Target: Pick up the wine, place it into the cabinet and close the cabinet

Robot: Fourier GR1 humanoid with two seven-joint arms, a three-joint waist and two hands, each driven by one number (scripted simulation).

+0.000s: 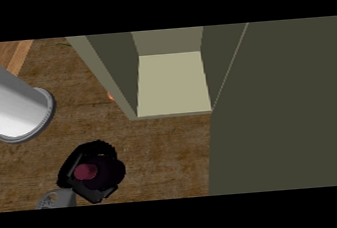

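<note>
The wine bottle point(87, 171) is seen from above as a dark red round top, low at the left of the head view. My left hand point(103, 184) is black and curls round the bottle, hiding part of its body; a bit of grey wrist shows below it. The cabinet point(173, 83) stands open beyond and to the right of the hand, with a pale shelf floor between olive walls. Its door point(282, 107) is swung out and fills the right side of the view. My right hand does not show.
A big white cylinder with a grey rim point(12, 105) slants in from the upper left over the wooden counter point(167, 151). A small orange thing point(111, 96) peeks out beside the cabinet's left wall.
</note>
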